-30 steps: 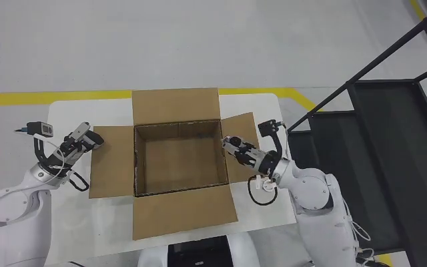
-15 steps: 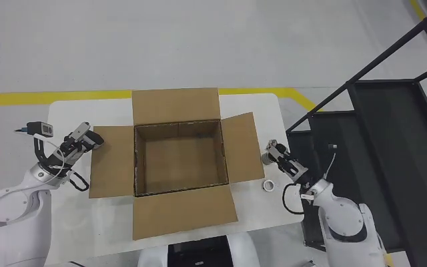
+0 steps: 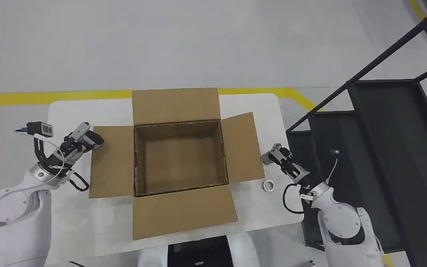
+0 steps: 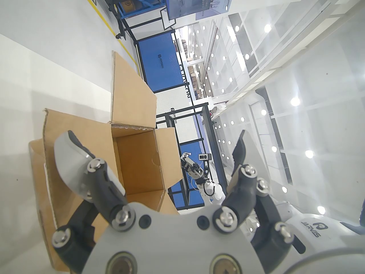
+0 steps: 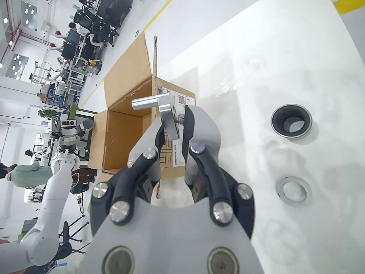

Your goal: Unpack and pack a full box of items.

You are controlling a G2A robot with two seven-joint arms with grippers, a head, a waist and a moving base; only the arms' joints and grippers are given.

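**Open box at mid-worktop, metal part gripped on the right**

The left pincer (image 3: 84, 136) hangs above the left end of the white worktop (image 3: 107, 223), just beside the box's left flap. Its fingers (image 4: 71, 155) are spread wide with nothing between them.

The cardboard box (image 3: 177, 103) stands in the middle of the worktop with all four flaps folded outward. Its brown floor is bare.

The right pincer (image 3: 275, 155) is over the worktop just past the right flap. It is clamped on a silver metal part (image 5: 148, 102), a flat plate with a short round bar sticking out sideways. Near it on the worktop lie a black ring with a metal rim (image 5: 291, 121) and a flat metal ring (image 5: 293, 191), apart from each other.

The worktop is glossy and has rounded corners. The floor around it is pale grey, with a yellow line (image 3: 67, 98) running behind the table. A black metal stair frame (image 3: 373, 120) stands to the right. The wrist views show a bright hall with blue panels, ceiling lights, desks and chairs.
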